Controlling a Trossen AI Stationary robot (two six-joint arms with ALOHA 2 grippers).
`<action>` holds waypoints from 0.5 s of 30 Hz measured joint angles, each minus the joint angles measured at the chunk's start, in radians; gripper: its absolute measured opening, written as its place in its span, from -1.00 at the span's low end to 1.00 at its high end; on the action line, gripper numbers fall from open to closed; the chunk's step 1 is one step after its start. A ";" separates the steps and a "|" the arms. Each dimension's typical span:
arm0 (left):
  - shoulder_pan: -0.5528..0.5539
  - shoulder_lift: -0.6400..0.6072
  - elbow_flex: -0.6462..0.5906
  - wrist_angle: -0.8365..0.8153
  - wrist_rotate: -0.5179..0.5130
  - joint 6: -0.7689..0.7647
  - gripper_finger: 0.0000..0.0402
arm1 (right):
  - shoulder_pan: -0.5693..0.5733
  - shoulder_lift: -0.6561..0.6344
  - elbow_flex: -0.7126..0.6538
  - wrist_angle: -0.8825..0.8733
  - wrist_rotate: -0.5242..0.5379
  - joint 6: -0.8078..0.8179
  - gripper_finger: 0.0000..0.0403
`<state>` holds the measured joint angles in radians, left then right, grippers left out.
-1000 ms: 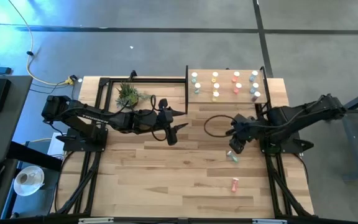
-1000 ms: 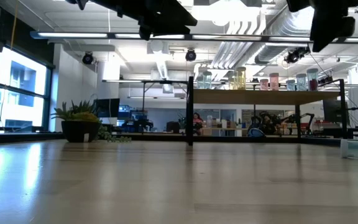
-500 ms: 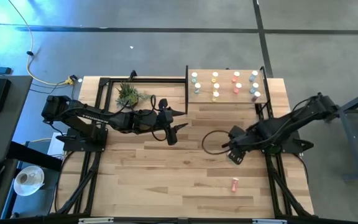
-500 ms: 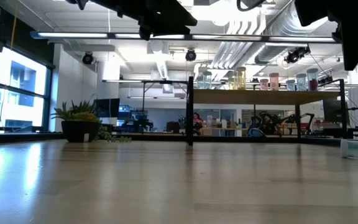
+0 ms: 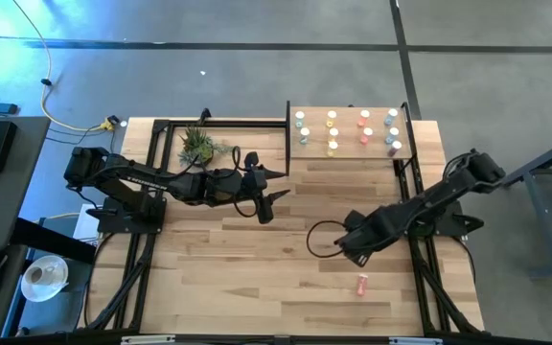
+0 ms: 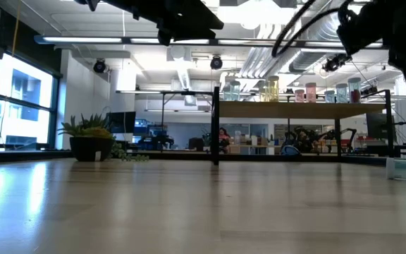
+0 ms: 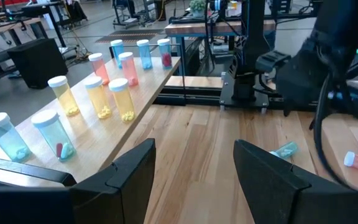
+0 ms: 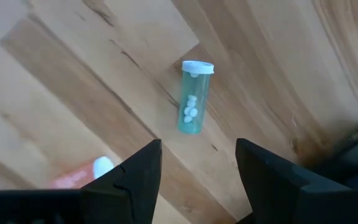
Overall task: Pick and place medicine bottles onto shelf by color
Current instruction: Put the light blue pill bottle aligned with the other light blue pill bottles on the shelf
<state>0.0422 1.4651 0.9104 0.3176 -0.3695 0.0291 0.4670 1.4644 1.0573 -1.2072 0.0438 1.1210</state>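
Observation:
Several medicine bottles (image 5: pixel 333 132) stand upright in colour rows on the shelf (image 5: pixel 314 120) at the far right, and they also show in the left wrist view (image 7: pixel 98 96). A teal bottle (image 8: pixel 191 102) lies on its side on the tabletop. My right gripper (image 8: pixel 197 155) hangs open above it, pointing down, and hides it in the high view (image 5: pixel 351 247). An orange-red bottle (image 5: pixel 361 284) lies nearer the front edge. My left gripper (image 5: pixel 278 183) waits open and empty above the table's middle.
A small potted plant (image 5: pixel 197 146) stands at the far left beside a black frame (image 5: pixel 161 144). A loop of black cable (image 5: pixel 322 240) hangs from the right arm over the boards. Bare wood lies between the two arms and toward the front edge.
My right gripper has moved down and toward the table's near edge, tipping until it points straight down. It now covers the teal bottle, which showed beside it in the high view a second ago. The bottles have not moved.

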 joint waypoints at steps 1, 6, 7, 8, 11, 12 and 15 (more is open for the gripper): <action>0.000 0.000 0.000 0.000 0.000 -0.001 0.02 | 0.000 0.014 0.000 0.000 0.000 0.000 -0.02; -0.004 0.000 0.000 0.000 0.000 -0.003 0.02 | 0.000 0.075 0.000 0.001 0.000 0.000 -0.02; -0.006 0.000 0.000 0.000 0.000 -0.002 0.02 | 0.000 0.089 0.000 0.003 0.000 0.000 -0.02; -0.008 0.000 0.000 0.000 0.000 -0.002 0.02 | 0.000 0.102 0.000 0.005 0.000 -0.001 -0.02; -0.011 0.000 0.000 0.000 0.000 0.000 0.02 | 0.000 0.143 0.000 0.021 0.000 -0.003 -0.02; -0.012 0.000 0.000 0.000 0.000 0.000 0.02 | 0.000 0.156 0.000 0.026 0.000 -0.003 -0.02; -0.011 0.000 0.000 0.000 0.000 0.000 0.02 | 0.000 0.191 -0.002 0.031 -0.010 -0.020 -0.02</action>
<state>0.0307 1.4651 0.9104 0.3176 -0.3695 0.0292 0.4667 1.6555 1.0549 -1.1758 0.0334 1.1011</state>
